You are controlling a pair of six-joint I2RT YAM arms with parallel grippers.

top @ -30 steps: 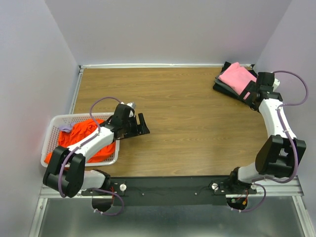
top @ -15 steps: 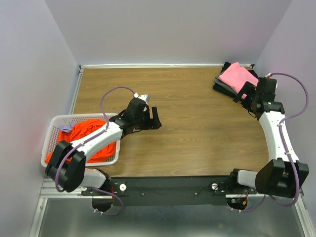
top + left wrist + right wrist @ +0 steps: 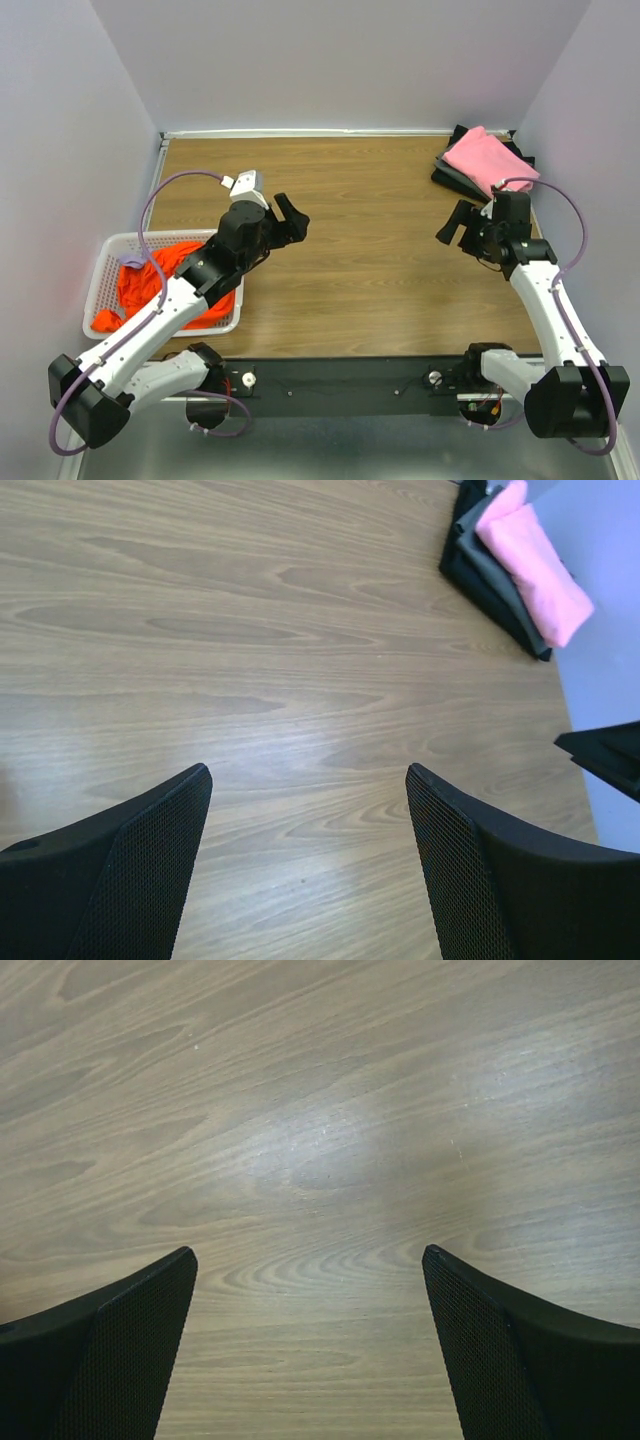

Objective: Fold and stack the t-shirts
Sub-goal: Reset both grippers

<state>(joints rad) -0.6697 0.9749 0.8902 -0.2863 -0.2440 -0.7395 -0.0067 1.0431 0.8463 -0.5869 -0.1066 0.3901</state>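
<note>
A folded light pink t-shirt [image 3: 483,160] lies on folded dark t-shirts [image 3: 452,176] in the table's far right corner; the left wrist view shows the pink one [image 3: 533,563] on the dark pile [image 3: 492,583] at its top right. A crumpled bright orange t-shirt [image 3: 160,280] fills the white basket [image 3: 112,250] at the left. My left gripper [image 3: 290,216] is open and empty over bare wood, right of the basket. My right gripper [image 3: 452,224] is open and empty too, in front of the folded pile. Both wrist views show only wood between the fingers.
A purple cable [image 3: 170,185] loops above the left arm, another [image 3: 560,215] arcs over the right arm. Walls close the table at left, back and right. Brown wood [image 3: 370,240] lies between the two grippers.
The left arm has risen and turned its gripper, which stays roughly in place beside the basket. The right gripper has drawn back from the folded pile, leftward and nearer. Both stayed open.
</note>
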